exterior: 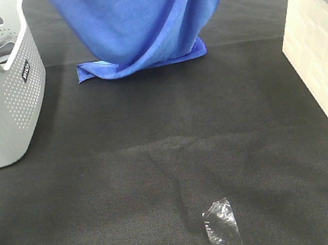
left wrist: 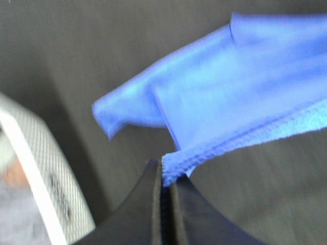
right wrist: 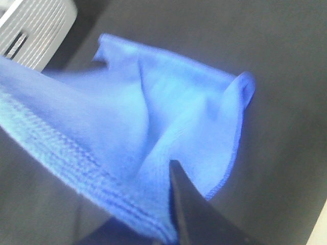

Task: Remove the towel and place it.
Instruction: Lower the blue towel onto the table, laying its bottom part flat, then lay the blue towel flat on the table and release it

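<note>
Because it is held by its upper edge, the towel [exterior: 139,23] hangs as a sheet beside the grey basket [exterior: 2,89], with its lower hem folded on the table [exterior: 159,177]. The left gripper [left wrist: 166,168] has its jaws clenched on the stitched edge. The right gripper [right wrist: 171,176] likewise grasps the hem.

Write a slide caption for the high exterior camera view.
Blue towel hangs from above, lower edge bunched on the black cloth, between the grey basket and the white box.

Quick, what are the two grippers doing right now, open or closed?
Left gripper: closed, pinching the towel by its edge.
Right gripper: closed on the towel too, as far as shows.
</note>
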`<state>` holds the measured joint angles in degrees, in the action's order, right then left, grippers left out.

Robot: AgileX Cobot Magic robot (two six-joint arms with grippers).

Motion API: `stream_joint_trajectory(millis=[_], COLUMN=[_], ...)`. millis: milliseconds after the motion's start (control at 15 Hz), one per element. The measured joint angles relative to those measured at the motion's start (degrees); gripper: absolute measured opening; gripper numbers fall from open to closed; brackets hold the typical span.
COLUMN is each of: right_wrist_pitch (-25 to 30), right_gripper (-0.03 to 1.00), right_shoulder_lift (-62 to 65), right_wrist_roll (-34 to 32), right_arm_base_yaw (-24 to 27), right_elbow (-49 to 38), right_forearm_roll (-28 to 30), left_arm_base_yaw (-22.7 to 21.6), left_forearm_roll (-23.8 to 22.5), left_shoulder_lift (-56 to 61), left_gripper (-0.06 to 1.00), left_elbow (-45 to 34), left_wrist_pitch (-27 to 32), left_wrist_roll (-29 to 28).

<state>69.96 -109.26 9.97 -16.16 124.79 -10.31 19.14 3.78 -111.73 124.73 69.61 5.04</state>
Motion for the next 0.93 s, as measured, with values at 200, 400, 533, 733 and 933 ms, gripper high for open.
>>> stream_joint_trajectory(millis=[200, 400, 533, 733, 933], right_wrist_pitch=[0.2, 0.2, 0.1, 0.1, 0.0], right_gripper=[0.03, 0.03, 0.03, 0.03, 0.03], right_shoulder_lift=[9.4, 18.9, 22.8, 27.6, 33.1], right_wrist_roll=[-1.7, -3.3, -4.2, -5.3, -6.1], right_arm_base_yaw=[-0.1, -0.4, -0.6, -0.6, -0.6], right_elbow=[-12.9, -24.1, -29.6, -38.2, -47.4], right_forearm_roll=[-1.1, -3.2, -4.1, -6.2, -8.4], left_arm_base_yaw=[1.6, 1.9, 2.1, 2.1, 2.1], left_forearm_roll=[1.0, 2.5, 3.7, 8.0, 13.8], left_shoulder_lift=[11.4, 22.1, 26.5, 31.9, 37.6], left_gripper=[0.0, 0.0, 0.0, 0.0, 0.0], left_elbow=[-13.2, -25.7, -30.9, -39.6, -48.9], left_wrist_pitch=[-0.1, -0.3, -0.7, -0.9, -0.9], left_wrist_roll=[0.0, -0.6, -1.1, -1.7, -1.9])
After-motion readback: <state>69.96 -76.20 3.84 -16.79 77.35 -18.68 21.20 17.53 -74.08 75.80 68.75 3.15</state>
